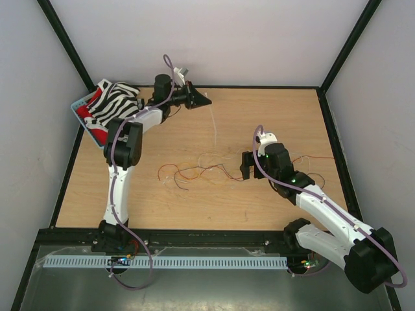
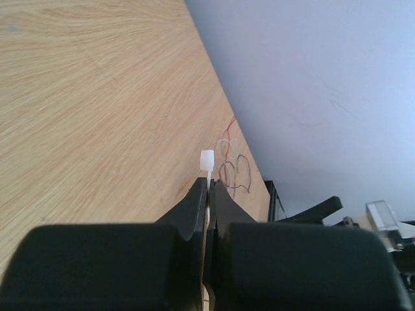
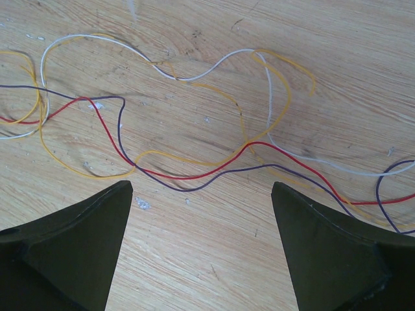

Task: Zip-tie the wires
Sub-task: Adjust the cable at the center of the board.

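Note:
The wires [image 1: 201, 170] lie in a loose tangle on the wooden table's middle; in the right wrist view they show as red [image 3: 194, 175], purple, yellow and white thin strands. My right gripper [image 1: 246, 171] hovers low over the tangle's middle, open and empty, with the strands just beyond its fingertips [image 3: 201, 189]. My left gripper [image 1: 205, 102] is at the back of the table, shut on the zip tie [image 1: 213, 126]. The zip tie's whitish head [image 2: 207, 159] sticks out past the closed fingertips [image 2: 209, 183]. Some wires [image 2: 235, 172] show far beyond it.
A blue basket [image 1: 79, 103] holding a zebra-striped cloth [image 1: 113, 103] stands at the back left corner, beside my left arm. Black frame bars [image 1: 327, 139] and white walls edge the table. A white slotted rail [image 1: 162, 262] runs along the front.

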Controlling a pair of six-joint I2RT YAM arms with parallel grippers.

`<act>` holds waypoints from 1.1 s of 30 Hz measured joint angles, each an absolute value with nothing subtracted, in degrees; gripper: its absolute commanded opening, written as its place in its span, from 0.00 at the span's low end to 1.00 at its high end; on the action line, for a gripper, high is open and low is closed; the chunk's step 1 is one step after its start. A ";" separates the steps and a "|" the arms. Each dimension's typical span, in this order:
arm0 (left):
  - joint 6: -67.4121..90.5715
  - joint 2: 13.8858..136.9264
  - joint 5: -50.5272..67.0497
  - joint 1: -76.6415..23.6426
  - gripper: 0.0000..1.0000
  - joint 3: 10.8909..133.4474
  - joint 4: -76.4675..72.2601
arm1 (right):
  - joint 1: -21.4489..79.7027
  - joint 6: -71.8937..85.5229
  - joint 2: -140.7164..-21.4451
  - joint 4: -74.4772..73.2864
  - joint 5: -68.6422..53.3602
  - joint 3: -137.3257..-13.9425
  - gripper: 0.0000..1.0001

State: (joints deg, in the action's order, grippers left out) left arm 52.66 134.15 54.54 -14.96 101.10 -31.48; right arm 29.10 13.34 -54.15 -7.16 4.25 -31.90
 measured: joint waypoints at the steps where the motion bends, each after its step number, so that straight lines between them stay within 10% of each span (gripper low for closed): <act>1: 52.34 134.87 54.57 -14.70 0.00 101.10 -31.51 | 29.10 13.34 -54.17 -7.16 4.25 -31.90 0.99; 33: 28.71 138.63 61.58 -14.55 0.00 91.48 -31.79 | 29.10 11.53 -52.16 -3.42 3.97 -27.94 1.00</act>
